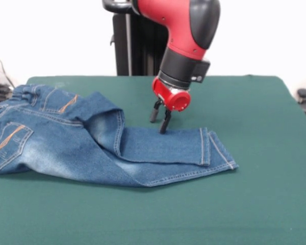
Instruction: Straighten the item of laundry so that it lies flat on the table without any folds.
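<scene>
The black two-fingered gripper [160,118] on the red arm stands fully open, holding nothing, its tips at the upper edge of a leg of the small blue denim jeans [92,140], which lie folded over the dark green felt table's [255,204] left half, waistband reaching the left edge.

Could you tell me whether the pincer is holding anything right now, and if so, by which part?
Nothing is held: the pincer stands open, its tips at the far edge of the jeans leg.
</scene>
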`<state>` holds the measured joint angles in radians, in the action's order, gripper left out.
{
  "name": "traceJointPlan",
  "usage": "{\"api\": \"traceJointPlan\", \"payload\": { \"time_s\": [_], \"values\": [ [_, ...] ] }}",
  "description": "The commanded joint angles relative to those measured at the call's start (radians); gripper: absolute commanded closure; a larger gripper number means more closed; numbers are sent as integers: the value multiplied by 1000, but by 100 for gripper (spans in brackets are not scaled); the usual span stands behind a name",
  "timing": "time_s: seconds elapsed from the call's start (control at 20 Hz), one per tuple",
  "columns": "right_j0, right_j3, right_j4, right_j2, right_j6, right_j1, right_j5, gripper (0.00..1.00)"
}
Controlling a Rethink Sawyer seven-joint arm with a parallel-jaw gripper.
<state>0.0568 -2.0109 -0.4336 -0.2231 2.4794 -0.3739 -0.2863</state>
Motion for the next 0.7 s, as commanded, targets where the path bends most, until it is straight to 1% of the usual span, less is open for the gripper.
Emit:
{"api": "traceJointPlan", "payload": {
  "time_s": [0.05, 0.4, 0.45, 0.6, 0.7],
  "values": [
    [24, 96, -12, 76, 96, -1, 56, 0],
    [37, 114, -20, 54, 79, 11, 55, 0],
    [51, 116, -32, 42, 81, 16, 51, 100],
    [54, 105, -54, 48, 103, 6, 67, 100],
    [43, 96, -48, 67, 120, -1, 68, 100]
  ]
}}
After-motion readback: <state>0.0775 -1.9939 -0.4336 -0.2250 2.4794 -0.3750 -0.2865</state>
